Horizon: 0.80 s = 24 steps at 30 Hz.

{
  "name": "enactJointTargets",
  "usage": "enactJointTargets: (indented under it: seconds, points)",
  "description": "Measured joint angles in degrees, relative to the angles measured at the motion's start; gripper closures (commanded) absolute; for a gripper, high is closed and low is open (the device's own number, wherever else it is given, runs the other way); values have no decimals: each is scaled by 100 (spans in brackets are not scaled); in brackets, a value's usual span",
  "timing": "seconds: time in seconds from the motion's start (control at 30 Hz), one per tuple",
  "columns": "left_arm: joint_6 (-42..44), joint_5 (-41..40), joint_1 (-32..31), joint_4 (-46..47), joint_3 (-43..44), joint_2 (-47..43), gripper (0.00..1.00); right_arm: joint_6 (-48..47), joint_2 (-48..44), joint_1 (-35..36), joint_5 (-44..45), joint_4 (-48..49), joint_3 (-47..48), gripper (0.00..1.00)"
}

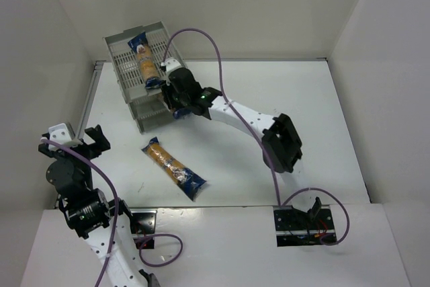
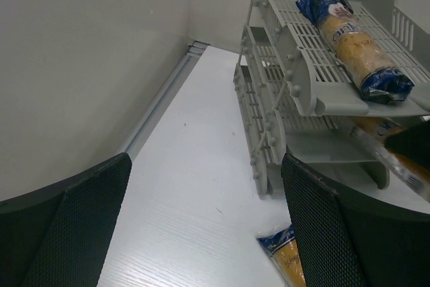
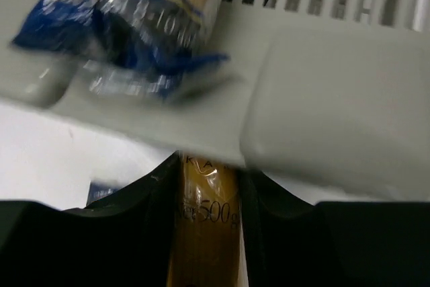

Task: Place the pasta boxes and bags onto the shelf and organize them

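Grey plastic is where all this must end, so I go from my left side to my right. My left pincer (image 1: pixel 75 140) stands spread wide and holds nothing, well apart from the light grey three-tier stack of slotted trays (image 1: pixel 119 58). On the top tray (image 2: pixel 302 52) lies one long plastic bag with dark blue ends and an orange pasta middle (image 1: pixel 143 62). A second bag of the same kind (image 1: pixel 173 166) lies flat on the white table (image 1: pixel 302 99), between my two arms. My right pincer (image 1: pixel 168 95) is at the front of the stack and pinches a third bag (image 3: pixel 205 233) by its orange middle, with the bag's far end under the lip of the top tray. I think the good way is to hold this bag level and in line with the tray's length. I should push it slowly, so the soft end does not fold against the lip, and let go only when it rests well inside.
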Motion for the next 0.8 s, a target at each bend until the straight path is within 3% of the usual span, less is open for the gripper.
enactJointTargets:
  seconds: [0.2,0.37,0.53,0.8]
  points:
    - [0,0,-24,-2,0,0,1,258,905,66,319,-129,787,100]
    - [0,0,-24,7,-33,0,1,442,905,101,461,-166,922,85]
    - [2,0,-26,7,-74,0,1,413,905,138,450,-205,925,41]
    - [2,-4,-26,7,-74,-28,1,201,592,256,55,-339,756,26]
